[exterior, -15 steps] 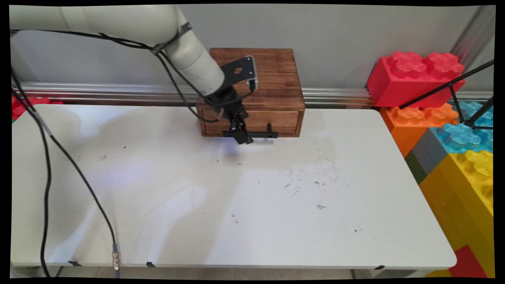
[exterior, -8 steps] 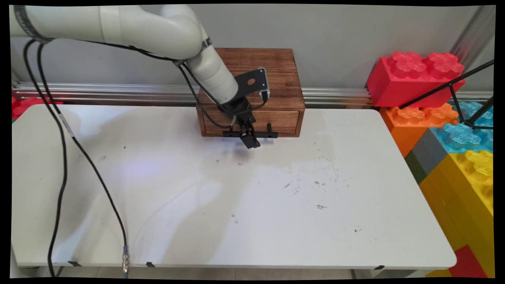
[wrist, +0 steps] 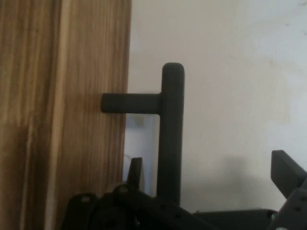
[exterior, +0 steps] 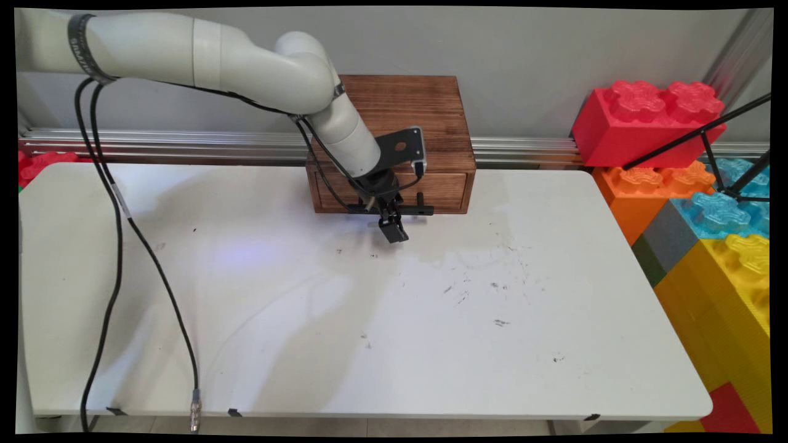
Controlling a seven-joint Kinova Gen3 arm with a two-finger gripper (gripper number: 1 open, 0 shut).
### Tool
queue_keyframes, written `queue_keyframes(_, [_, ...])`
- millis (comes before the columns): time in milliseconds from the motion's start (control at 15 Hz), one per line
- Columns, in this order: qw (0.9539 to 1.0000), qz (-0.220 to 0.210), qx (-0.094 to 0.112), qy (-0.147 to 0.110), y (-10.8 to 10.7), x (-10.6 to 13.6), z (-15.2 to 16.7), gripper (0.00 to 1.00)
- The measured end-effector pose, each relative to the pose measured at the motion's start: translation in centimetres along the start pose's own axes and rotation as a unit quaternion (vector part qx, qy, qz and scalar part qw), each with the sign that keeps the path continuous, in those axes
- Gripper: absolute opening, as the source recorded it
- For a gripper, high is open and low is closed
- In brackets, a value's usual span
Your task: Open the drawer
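Gripper: the black two-finger gripper [exterior: 392,229] is open wide and holds nothing. It points down at the front of the box.
Fingers: in the hand view one finger [wrist: 135,168] sits in the gap between the drawer front and the handle bar. The other finger [wrist: 288,170] stands clear on the bar's outer side, so the bar runs between them, untouched as far as I can tell.
Handle: a black bar handle [wrist: 171,134] stands off the box's drawer on short black posts.
Drawer: the light wooden drawer front [exterior: 443,187] looks flush with the box, shut.
Box: the dark brown wooden box [exterior: 400,111] stands at the far edge of the white table [exterior: 369,320], against the wall.
Right of the box: big red, orange, blue and yellow plastic building bricks [exterior: 652,117], well apart from it.
Left of the box: black cables [exterior: 111,215] hang from the arm.
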Motion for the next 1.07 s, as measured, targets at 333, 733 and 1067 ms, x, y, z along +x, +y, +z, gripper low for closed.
queue_keyframes(333, [0.9998,0.015,-0.009,-0.005,0.2,-0.3,1.4,1.00])
queue_keyframes(733, [0.9995,0.027,-0.017,-0.002,0.6,-0.4,2.0,1.00])
queue_keyframes(1067, [0.9990,0.032,-0.031,0.001,2.0,-0.4,1.8,1.00])
